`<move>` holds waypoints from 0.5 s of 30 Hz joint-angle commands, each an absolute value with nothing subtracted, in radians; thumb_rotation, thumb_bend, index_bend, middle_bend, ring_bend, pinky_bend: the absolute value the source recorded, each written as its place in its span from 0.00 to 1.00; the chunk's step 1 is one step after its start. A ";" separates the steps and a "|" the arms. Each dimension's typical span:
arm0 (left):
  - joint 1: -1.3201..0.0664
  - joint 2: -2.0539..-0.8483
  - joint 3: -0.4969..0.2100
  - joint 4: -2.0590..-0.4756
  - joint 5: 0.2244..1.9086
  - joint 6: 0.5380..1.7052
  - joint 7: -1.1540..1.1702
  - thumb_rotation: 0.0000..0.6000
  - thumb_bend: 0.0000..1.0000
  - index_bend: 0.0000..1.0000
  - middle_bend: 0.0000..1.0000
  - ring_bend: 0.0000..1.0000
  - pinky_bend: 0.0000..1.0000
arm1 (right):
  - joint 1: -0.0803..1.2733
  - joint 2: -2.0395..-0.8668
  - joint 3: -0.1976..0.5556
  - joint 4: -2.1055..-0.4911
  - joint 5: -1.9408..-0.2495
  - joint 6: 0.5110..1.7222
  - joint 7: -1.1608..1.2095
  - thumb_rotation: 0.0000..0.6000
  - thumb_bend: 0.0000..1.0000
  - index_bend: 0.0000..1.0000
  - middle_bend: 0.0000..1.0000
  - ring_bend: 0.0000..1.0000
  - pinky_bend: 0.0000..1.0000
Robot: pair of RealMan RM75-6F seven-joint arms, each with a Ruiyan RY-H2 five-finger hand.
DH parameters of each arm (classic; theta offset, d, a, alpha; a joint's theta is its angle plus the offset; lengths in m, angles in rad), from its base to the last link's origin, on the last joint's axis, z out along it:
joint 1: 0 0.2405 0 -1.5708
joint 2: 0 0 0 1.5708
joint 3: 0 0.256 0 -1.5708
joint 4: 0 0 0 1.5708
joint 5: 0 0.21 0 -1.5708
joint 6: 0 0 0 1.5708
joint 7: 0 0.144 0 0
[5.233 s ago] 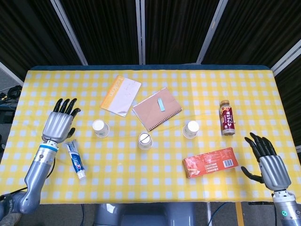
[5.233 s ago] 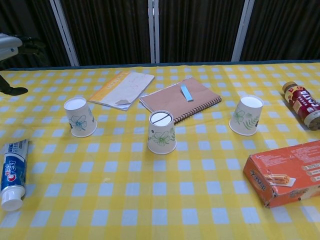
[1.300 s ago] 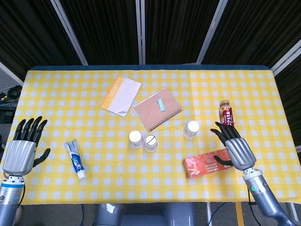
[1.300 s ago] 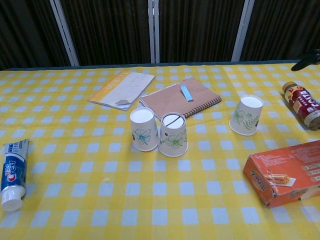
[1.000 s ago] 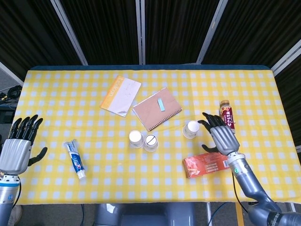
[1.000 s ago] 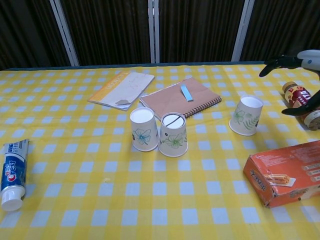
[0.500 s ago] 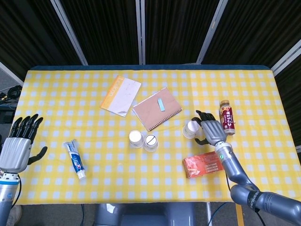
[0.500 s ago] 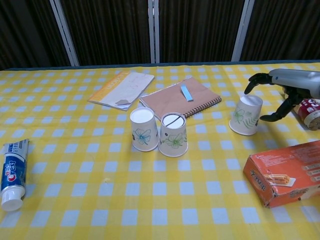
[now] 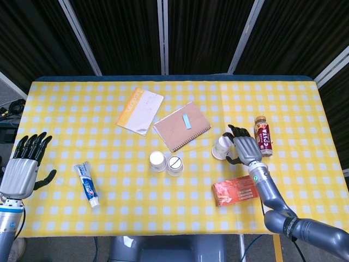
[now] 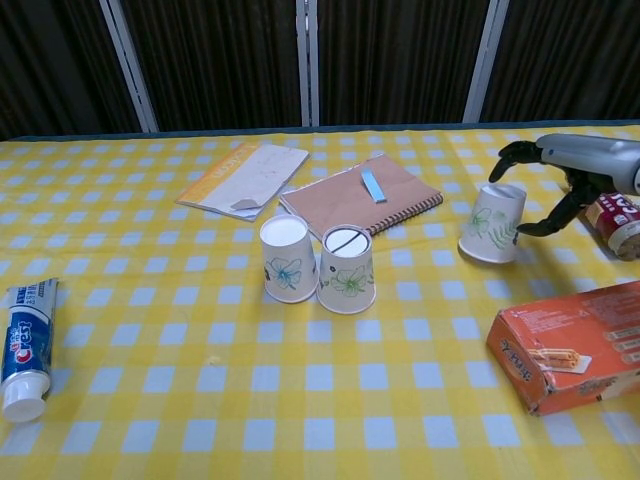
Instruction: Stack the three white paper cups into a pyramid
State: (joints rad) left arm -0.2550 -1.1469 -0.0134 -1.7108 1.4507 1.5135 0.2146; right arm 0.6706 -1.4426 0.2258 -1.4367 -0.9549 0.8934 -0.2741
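Between the curled fingers of the right hand (image 10: 578, 165), the third cup (image 10: 492, 223) is gripped, now tilted; previously upright.

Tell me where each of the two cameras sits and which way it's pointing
Head view: high above, looking steeply down on the whole checked table; shows the left hand and the right hand at the third paper cup.
Chest view: low at the near edge, facing across the table; only the right hand shows.
Shared: the cups, notebook, toothpaste.
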 commanded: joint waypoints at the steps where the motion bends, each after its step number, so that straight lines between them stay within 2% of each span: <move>1: -0.252 -1.146 -0.017 -1.712 1.453 1.511 0.214 1.00 0.30 0.00 0.00 0.00 0.00 | 0.671 -1.441 0.226 -1.442 -0.958 0.908 -0.280 1.00 0.21 0.25 0.00 0.00 0.00; 11: -0.243 -1.142 -0.028 -1.714 1.463 1.495 0.209 1.00 0.30 0.00 0.00 0.00 0.00 | 0.680 -1.441 0.219 -1.450 -0.930 0.917 -0.308 1.00 0.21 0.25 0.00 0.00 0.01; 15: -0.240 -1.142 -0.031 -1.716 1.469 1.491 0.208 1.00 0.30 0.00 0.00 0.00 0.00 | 0.685 -1.451 0.214 -1.439 -0.920 0.912 -0.314 1.00 0.23 0.31 0.02 0.00 0.01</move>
